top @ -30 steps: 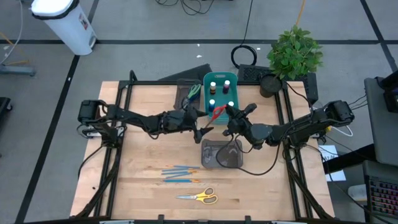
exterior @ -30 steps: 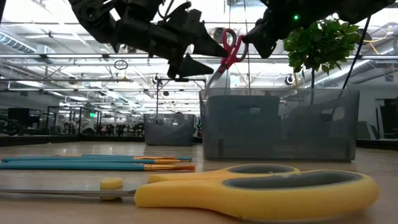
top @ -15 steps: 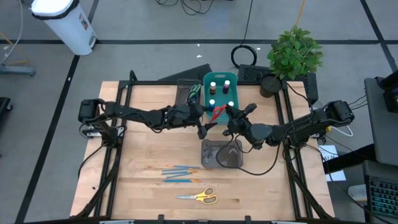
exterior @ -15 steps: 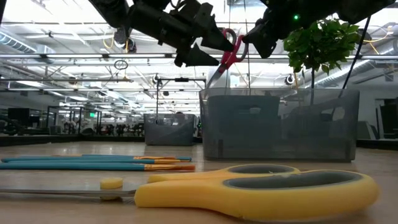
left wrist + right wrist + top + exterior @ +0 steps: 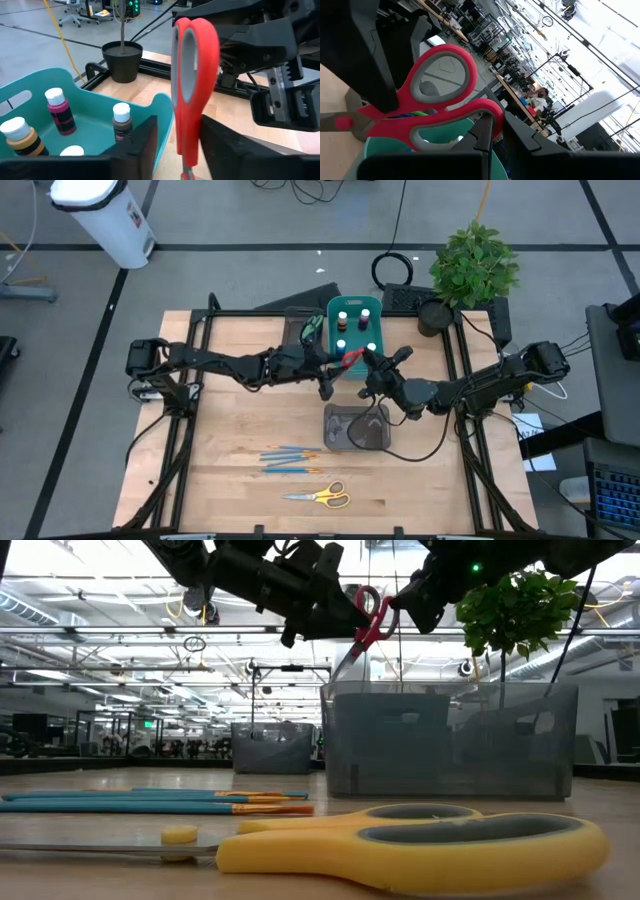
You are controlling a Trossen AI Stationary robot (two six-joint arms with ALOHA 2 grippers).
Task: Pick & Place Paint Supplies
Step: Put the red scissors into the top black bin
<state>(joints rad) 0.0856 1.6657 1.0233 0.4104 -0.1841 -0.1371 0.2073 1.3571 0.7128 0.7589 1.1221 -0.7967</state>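
Red-handled scissors (image 5: 349, 359) hang just beside the teal bin (image 5: 372, 313) of paint bottles (image 5: 342, 326), pinched by the right gripper (image 5: 366, 363) as the left gripper (image 5: 329, 374) closes around them.

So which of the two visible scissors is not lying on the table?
The red scissors. They hang in the air beside the teal bin, held by the right gripper, while the yellow scissors lie flat on the wooden table near the brushes.
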